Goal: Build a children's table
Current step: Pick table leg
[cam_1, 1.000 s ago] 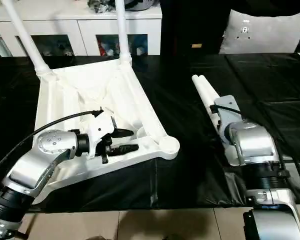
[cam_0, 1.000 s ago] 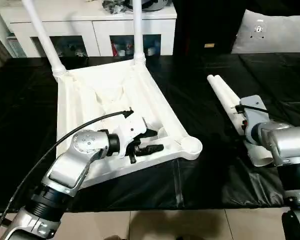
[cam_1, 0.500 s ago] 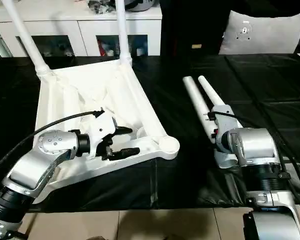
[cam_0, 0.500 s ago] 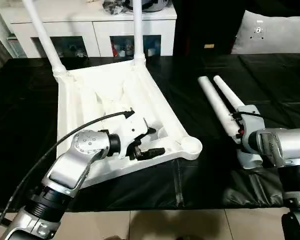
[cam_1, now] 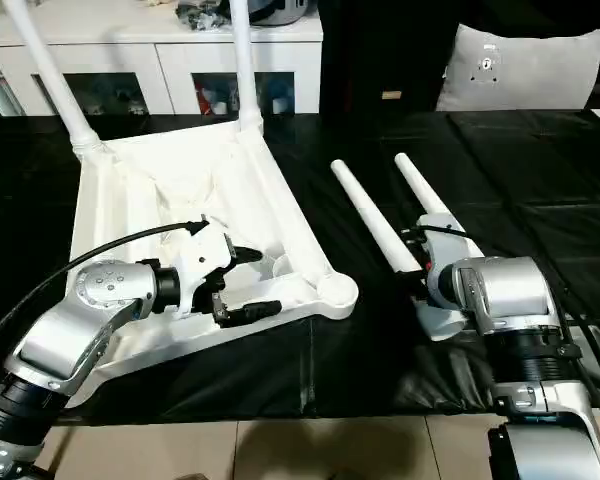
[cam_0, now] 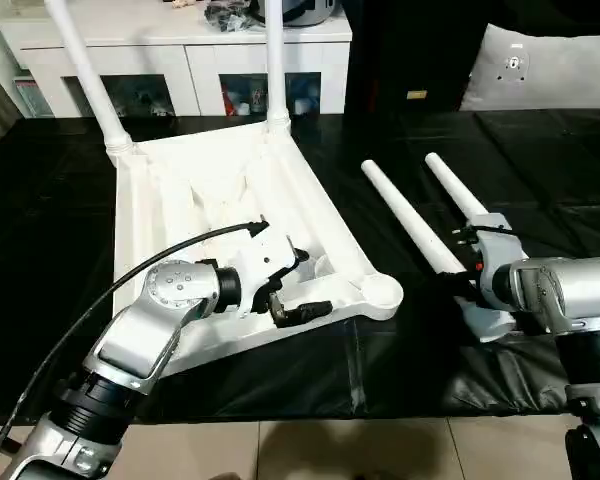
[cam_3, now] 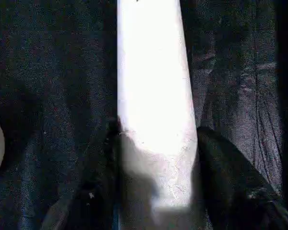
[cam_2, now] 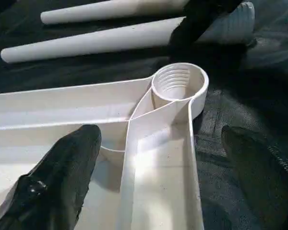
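Observation:
The children's table top [cam_0: 210,190] lies upside down on the black cover, with two white legs [cam_0: 88,75] [cam_0: 275,60] standing in its far corner sockets. My left gripper [cam_0: 302,282] is open and straddles the near rim beside the empty front-right socket [cam_2: 178,84], holding nothing. Two loose legs lie to the right. My right gripper [cam_1: 412,265] is shut on the thick end of the left one [cam_0: 405,218], with a finger pressed to each side of it [cam_3: 151,72]. The other leg [cam_0: 458,190] lies just beyond, angled away.
A white cabinet [cam_0: 180,60] with dark glass doors stands behind the work table. A grey cushion [cam_0: 540,65] sits at the back right. The black cover [cam_0: 60,200] spreads over the whole table, and its front edge meets tiled floor [cam_0: 310,450].
My left gripper has opened wider over the rim. My right gripper has closed on one loose leg, whose far end has swung left, away from the other leg.

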You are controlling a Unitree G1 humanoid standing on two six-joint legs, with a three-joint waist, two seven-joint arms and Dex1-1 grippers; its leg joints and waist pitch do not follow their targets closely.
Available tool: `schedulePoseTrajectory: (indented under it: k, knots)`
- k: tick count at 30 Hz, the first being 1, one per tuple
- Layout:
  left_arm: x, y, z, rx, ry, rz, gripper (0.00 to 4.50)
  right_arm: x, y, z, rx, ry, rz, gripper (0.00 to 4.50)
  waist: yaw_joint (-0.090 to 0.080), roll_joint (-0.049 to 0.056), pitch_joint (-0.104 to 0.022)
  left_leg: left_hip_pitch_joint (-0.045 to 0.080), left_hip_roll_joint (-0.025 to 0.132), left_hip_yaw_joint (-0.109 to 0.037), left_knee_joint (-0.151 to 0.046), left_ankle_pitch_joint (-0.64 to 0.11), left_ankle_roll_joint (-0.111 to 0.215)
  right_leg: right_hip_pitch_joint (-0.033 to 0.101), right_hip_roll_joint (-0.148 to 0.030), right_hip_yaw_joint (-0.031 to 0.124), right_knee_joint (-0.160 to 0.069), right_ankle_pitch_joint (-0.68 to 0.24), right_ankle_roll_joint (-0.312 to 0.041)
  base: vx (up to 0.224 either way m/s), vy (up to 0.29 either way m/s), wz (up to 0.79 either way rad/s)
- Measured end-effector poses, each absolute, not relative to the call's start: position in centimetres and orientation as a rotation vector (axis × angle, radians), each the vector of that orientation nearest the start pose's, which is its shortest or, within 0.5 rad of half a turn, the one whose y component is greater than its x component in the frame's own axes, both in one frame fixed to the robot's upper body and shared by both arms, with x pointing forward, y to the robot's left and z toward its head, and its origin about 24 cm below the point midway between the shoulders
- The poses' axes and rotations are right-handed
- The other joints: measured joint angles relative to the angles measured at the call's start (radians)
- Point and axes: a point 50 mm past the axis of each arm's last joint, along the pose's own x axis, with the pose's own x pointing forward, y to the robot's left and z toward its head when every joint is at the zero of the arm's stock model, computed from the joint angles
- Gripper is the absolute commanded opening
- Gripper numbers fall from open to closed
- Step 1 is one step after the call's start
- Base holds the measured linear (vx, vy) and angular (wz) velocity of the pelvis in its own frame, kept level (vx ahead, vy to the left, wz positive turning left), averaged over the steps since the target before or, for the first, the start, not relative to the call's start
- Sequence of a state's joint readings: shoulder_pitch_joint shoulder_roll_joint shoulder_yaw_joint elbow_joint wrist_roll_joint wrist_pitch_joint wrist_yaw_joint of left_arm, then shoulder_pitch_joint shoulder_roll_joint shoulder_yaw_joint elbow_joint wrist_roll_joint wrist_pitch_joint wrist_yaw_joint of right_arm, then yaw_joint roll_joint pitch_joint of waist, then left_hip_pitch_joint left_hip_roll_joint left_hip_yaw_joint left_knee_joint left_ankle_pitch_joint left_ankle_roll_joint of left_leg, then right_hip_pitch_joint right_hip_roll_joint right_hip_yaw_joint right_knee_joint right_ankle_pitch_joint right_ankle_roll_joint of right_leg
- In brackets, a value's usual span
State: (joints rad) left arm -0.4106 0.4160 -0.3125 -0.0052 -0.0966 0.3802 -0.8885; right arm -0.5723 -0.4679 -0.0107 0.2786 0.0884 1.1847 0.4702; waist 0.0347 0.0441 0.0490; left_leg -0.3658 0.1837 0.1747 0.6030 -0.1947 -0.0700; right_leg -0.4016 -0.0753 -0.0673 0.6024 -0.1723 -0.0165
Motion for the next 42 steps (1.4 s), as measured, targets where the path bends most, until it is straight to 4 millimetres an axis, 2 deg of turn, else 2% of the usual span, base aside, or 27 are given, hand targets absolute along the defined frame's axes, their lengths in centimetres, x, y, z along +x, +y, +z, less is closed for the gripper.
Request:
schedulePoseTrajectory:
  k: [6, 13, 15, 19, 22, 24, 26, 28, 33, 38, 42]
  knots:
    - [28.7, 10.8, 9.2, 0.385, 0.238, -1.146, 4.5, 31.6, -23.1, 7.2, -0.048, 0.891, 0.191, 1.9, 0.0, -0.002, -0.001, 0.0, 0.0, 0.0, 0.0, 0.0, 0.0, 0.0, 0.0, 0.0, 0.0, 0.0, 0.0, 0.0, 0.0, 0.0]
    - [28.8, 9.9, 10.5, 0.261, 0.156, -1.154, 4.5, 33.1, -22.2, 8.5, 0.083, 0.639, 0.174, 1.88, 0.0, 0.0, 0.0, 0.0, 0.0, 0.0, 0.002, 0.0, 0.0, -0.004, 0.0, 0.0, 0.003, 0.0, 0.001, 0.0, 0.0, 0.0]
    - [29.3, 9.7, 11.3, 0.203, 0.103, -1.108, 4.5, 33.6, -21.7, 9.5, 0.182, 0.515, 0.19, 1.88, 0.0, 0.001, 0.001, -0.001, 0.0, 0.0, 0.003, 0.0, 0.0, -0.005, 0.0, 0.0, 0.004, 0.0, 0.001, 0.0, 0.0, 0.0]
    - [30.3, 8.8, 13.1, 0.161, 0.018, -1.043, 4.5, 34.7, -19.9, 13.1, 0.286, 0.279, 0.282, 1.88, 0.001, 0.003, 0.001, -0.001, 0.0, 0.0, 0.003, 0.0, 0.0, -0.005, 0.0, 0.0, 0.005, 0.0, 0.001, 0.0, 0.0, 0.0]
    - [32.0, 8.8, 13.8, 0.027, -0.024, -0.87, 4.5, 34.7, -18.5, 14.9, 0.414, 0.096, 0.35, 1.88, 0.0, 0.004, 0.001, -0.001, 0.0, 0.0, 0.004, 0.0, 0.0, -0.005, 0.0, 0.0, 0.005, 0.0, 0.001, 0.0, 0.0, 0.0]
    - [32.9, 8.6, 15.0, -0.036, -0.083, -0.791, 4.5, 34.7, -17.1, 15.5, 0.454, -0.002, 0.391, 1.88, -0.001, 0.004, 0.001, -0.002, 0.0, 0.0, 0.004, 0.0, 0.0, -0.005, 0.0, 0.0, 0.005, 0.0, 0.001, 0.0, 0.0, 0.0]
    - [33.2, 8.1, 16.3, -0.038, -0.166, -0.759, 4.5, 34.4, -16.2, 15.5, 0.434, -0.042, 0.445, 1.88, 0.004, 0.003, 0.001, -0.002, 0.0, -0.001, 0.004, 0.0, 0.0, -0.005, 0.0, 0.0, 0.004, 0.0, 0.001, 0.0, 0.0, 0.0]
    - [33.2, 8.0, 16.8, -0.037, -0.198, -0.743, 4.5, 34.1, -15.4, 14.8, 0.455, -0.025, 0.506, 1.88, 0.005, 0.003, 0.001, -0.003, 0.0, -0.001, 0.003, 0.0, 0.0, -0.005, 0.0, 0.0, 0.004, -0.001, 0.002, 0.0, 0.0, 0.0]
    - [33.6, 7.1, 16.9, -0.157, -0.122, -0.748, 4.5, 32.9, -13.8, 13.6, 0.595, 0.02, 0.7, 1.88, 0.014, 0.003, 0.001, -0.004, 0.0, -0.001, 0.004, 0.0, 0.001, -0.006, 0.0, -0.001, 0.004, -0.001, 0.002, 0.0, 0.0, 0.0]
    - [33.6, 5.5, 18.1, -0.544, -0.055, -0.836, 4.5, 31.4, -13.2, 14.2, 0.654, -0.041, 0.903, 1.88, 0.031, 0.0, 0.002, -0.004, 0.0, -0.001, 0.004, 0.0, 0.001, -0.006, -0.001, -0.001, 0.004, -0.001, 0.002, 0.0, 0.0, 0.0]
    - [33.7, 4.8, 18.1, -0.697, -0.013, -0.848, 4.5, 30.6, -12.3, 13.5, 0.673, -0.027, 1.001, 1.88, 0.033, -0.001, 0.003, -0.004, 0.0, -0.001, 0.004, 0.001, 0.001, -0.006, -0.001, -0.001, 0.004, -0.001, 0.002, 0.0, 0.0, 0.0]
